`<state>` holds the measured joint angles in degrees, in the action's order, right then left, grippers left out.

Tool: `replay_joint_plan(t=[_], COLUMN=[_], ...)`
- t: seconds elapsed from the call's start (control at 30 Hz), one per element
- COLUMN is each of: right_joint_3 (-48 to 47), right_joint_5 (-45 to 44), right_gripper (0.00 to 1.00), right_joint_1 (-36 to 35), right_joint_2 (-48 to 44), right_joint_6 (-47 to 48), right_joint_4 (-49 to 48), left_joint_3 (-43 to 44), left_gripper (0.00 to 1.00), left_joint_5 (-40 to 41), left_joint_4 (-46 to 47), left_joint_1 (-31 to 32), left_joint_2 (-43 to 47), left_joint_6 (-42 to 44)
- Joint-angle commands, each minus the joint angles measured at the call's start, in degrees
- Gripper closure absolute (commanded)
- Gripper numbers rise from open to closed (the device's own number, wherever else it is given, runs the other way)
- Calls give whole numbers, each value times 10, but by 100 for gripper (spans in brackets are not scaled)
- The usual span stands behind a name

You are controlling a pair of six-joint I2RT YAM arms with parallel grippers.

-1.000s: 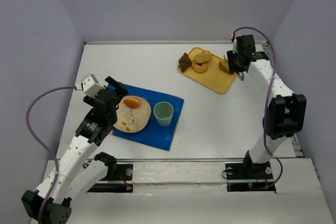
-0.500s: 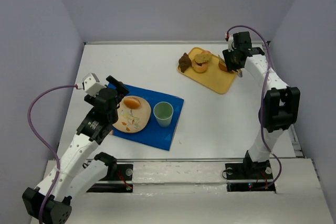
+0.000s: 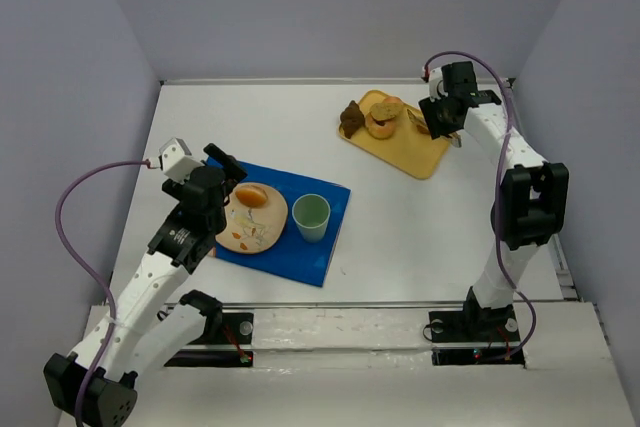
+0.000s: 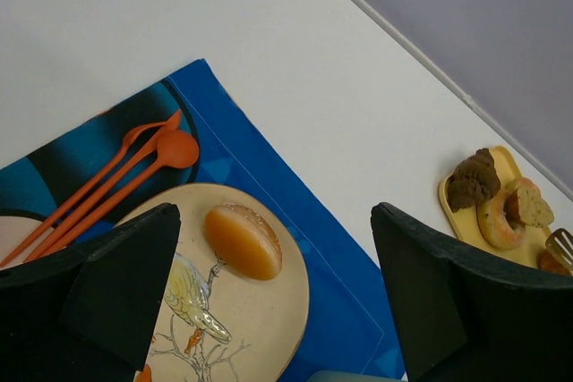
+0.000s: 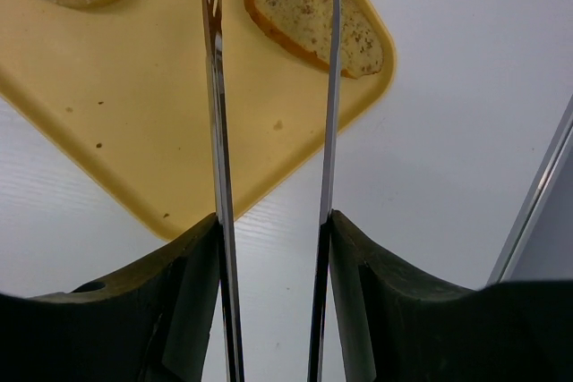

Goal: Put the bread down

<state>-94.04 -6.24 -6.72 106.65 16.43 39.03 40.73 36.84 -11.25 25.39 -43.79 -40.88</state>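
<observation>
Judging from the plate [image 4: 260, 315], how far along are we?

Partway, we think. A bun [image 4: 243, 241] already lies on it, over the blue mat [image 4: 224, 123]. Our left pincer [image 4: 277, 257] hangs above with its fingers spread wide and nothing between them. The slice of bread [image 5: 300, 6] we are after is not yet lifted. It lies flat on the yellow tray [image 5: 116, 87], close to the tray's corner and well apart from the plate.

And our right pincer [image 5: 271, 221]?

It is pinching a pair of metal tongs [image 5: 215, 114], one arm against each finger. The arms of the tongs stand apart and reach out over the tray toward the slice.

Do we have the slice between them?

Only in part. One end shows in the gap between the two arms. The arm on the right-hand side of the wrist view crosses over the slice, and the rest lies beyond that arm. Whether the tips touch it we cannot tell, since they run out of the top of the view. What is left, as we read it, is to grip the slice, carry it over and set it on the plate.
</observation>
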Motion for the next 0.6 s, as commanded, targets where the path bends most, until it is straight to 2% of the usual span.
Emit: replay_joint_plan(t=[0.0, 0.13, 0.3, 0.5, 0.57], right_joint_3=[-19, -22, -29, -33, -40], right_joint_5=[8, 2, -65, -72, -70], right_gripper=[46, 45, 45, 50, 60], right_joint_1=[3, 3, 3, 3, 3], right_joint_2=[12, 8, 19, 40, 42], right_joint_6=[34, 69, 99, 103, 94], right_joint_4=[-4, 0, 10, 35, 37], left_joint_3=[1, 1, 3, 4, 3], left_gripper=[1, 1, 1, 1, 1], left_joint_5=[10, 10, 10, 10, 10], left_joint_4=[31, 32, 32, 33, 32], left_joint_1=[-3, -3, -3, -3, -3], left_joint_2=[-3, -6, -12, -11, -12], left_joint_6=[9, 9, 10, 11, 11])
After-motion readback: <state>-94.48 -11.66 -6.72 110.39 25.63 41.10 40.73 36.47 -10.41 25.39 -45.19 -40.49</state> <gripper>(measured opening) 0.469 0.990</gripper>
